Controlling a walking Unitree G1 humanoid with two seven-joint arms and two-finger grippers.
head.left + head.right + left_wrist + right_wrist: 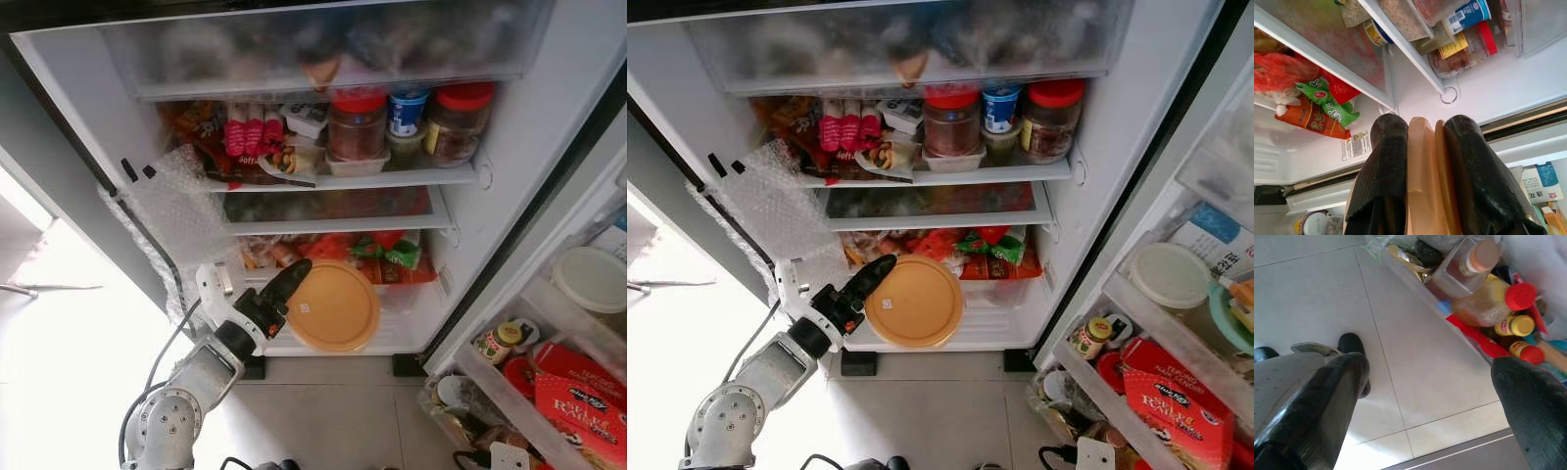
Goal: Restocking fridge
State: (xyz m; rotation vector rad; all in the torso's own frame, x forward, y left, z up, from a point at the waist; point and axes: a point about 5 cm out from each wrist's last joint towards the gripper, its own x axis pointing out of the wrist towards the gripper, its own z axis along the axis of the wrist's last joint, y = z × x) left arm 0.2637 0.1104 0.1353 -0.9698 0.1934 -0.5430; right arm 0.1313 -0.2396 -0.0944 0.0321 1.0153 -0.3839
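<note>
Left tool (pixel 291 286) grips orange lid (pixel 333 307) edge-on before the fridge's (pixel 549 127) bottom shelf.

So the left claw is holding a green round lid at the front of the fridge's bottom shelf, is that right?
Not quite: the round lid is orange, not green, as the left eye view shows. The left claw does grip its edge at the front of the fridge's bottom shelf.

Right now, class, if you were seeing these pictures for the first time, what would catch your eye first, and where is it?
First comes the round orange lid, held edge-on in the left tool before the open fridge's lowest shelf. Next, the two red-capped jars on the upper shelf, a blue-labelled tub between them. Last, the red box in the door rack on the right.
</note>
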